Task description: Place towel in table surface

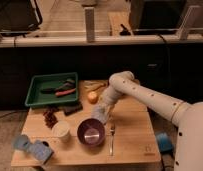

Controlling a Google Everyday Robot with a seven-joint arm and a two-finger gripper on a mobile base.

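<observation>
My gripper [100,113] hangs at the end of the white arm that reaches in from the right. It is over the middle of the wooden table [132,145], just above the far right rim of a purple bowl [90,132]. It is shut on a pale blue-grey towel [97,116], which hangs bunched under it, close to the bowl's rim. I cannot tell whether the towel touches the table top.
A green tray [37,82] holding tools sits at the back left. An orange [92,97] and a banana [95,86] lie behind the gripper. A fork [112,137], a white cup [60,131], grapes [50,118] and pale blue objects [32,147] lie toward the front.
</observation>
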